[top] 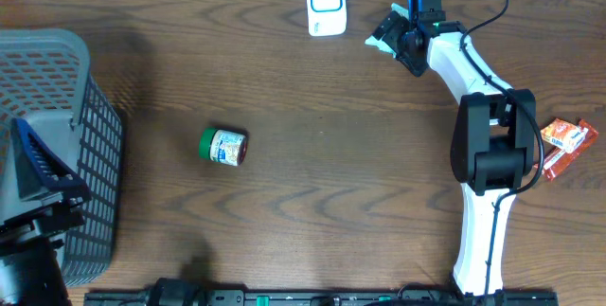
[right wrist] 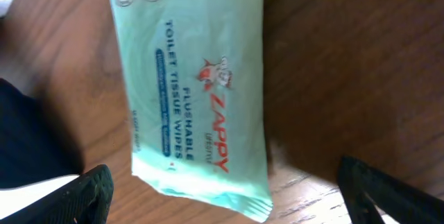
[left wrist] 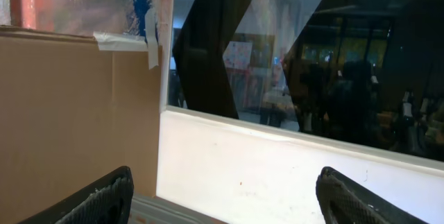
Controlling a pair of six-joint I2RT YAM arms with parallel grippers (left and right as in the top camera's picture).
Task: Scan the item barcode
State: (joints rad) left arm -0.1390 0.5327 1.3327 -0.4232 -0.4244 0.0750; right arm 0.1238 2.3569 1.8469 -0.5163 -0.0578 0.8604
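Leftmost, the left gripper [left wrist: 225, 196] rests by the basket [top: 99, 154], wide and empty, likely parked clear. Beside the scanner [top: 325, 3], the right gripper [right wrist: 229, 189] hovers spread and empty over the wipes pack [right wrist: 194, 92], apparently aligned to grasp it

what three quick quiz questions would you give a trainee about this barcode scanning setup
1. True or false: the right pincer is shut on the Zappy wipes pack.
2. Which item lies on the table nearest the grey basket? A) a green-lidded jar B) a banana C) a mug
3. Fill in: in the overhead view the white scanner sits just ____ of the wipes pack.
Key: 1 false, its jaws stand wide open above the pack; 2 A; 3 left.
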